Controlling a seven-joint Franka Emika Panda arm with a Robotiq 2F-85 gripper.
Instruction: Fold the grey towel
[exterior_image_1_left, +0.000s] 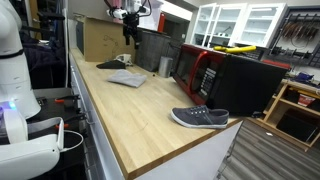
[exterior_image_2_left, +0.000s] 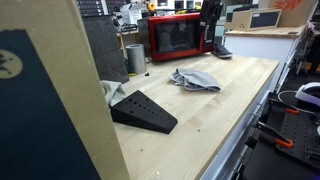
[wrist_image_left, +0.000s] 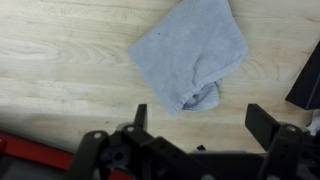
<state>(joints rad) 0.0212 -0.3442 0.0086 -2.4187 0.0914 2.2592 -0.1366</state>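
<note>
The grey towel (wrist_image_left: 190, 50) lies crumpled on the wooden counter, with one corner folded under on itself. It shows in both exterior views (exterior_image_1_left: 127, 79) (exterior_image_2_left: 195, 80). My gripper (wrist_image_left: 203, 122) is open and empty, its two black fingers wide apart. It hangs well above the counter and touches nothing. In the wrist view the towel lies just beyond the fingertips. In an exterior view the gripper (exterior_image_1_left: 130, 25) is high over the far end of the counter, above the towel.
A black wedge (exterior_image_2_left: 145, 110) lies on the counter near the towel, also seen at the wrist view's right edge (wrist_image_left: 308, 80). A red microwave (exterior_image_2_left: 180, 37), a metal cup (exterior_image_2_left: 135, 57) and a grey shoe (exterior_image_1_left: 200, 117) also stand on the counter. A cardboard box (exterior_image_1_left: 100, 38) sits at the far end.
</note>
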